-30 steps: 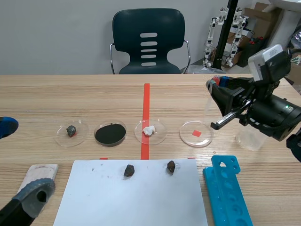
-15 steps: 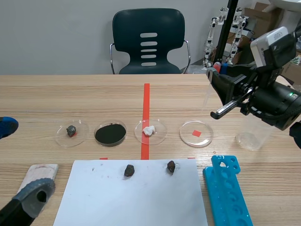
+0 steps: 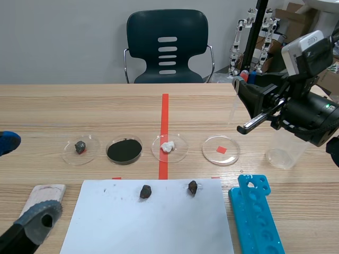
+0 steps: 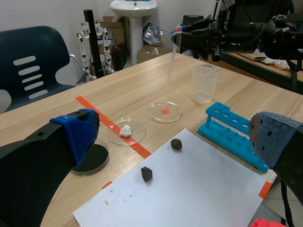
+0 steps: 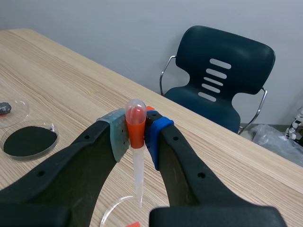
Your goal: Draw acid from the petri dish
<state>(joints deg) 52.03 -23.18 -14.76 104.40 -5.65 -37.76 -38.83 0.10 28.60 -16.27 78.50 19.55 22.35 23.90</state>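
Right wrist view: right hand (image 5: 136, 130) is clamped on a pipette (image 5: 138, 163), pads pinching its orange-red bulb, stem near-upright w/ tip lowest. Below the tip and apart from it shows the rim of the petri dish (image 5: 110, 212). So the coming move is prob. a straight drop, w/ only a small sideways correction. Scene view agrees: the pipette is raised off the table (image 3: 106, 106), and that dish is the rightmost of four in a row, closest to the right arm. It looks clear, w/ only a red tape mark showing through; can't tell if liquid is in it, but I judge it's the acid one. The others hold solids: black-powder dish (image 3: 124, 150), white-lump dish (image 3: 169, 147), dark-stone dish (image 3: 80, 148). Clear beaker (image 3: 283, 153) stands just right of the target; can't see contents. Blue tube rack (image 3: 255, 214) lies nearer the robot, holes look vacant. Left hand (image 4: 173, 130) gapes wide, holding nothing, well apart at the near-left, so this is the right arm's job.
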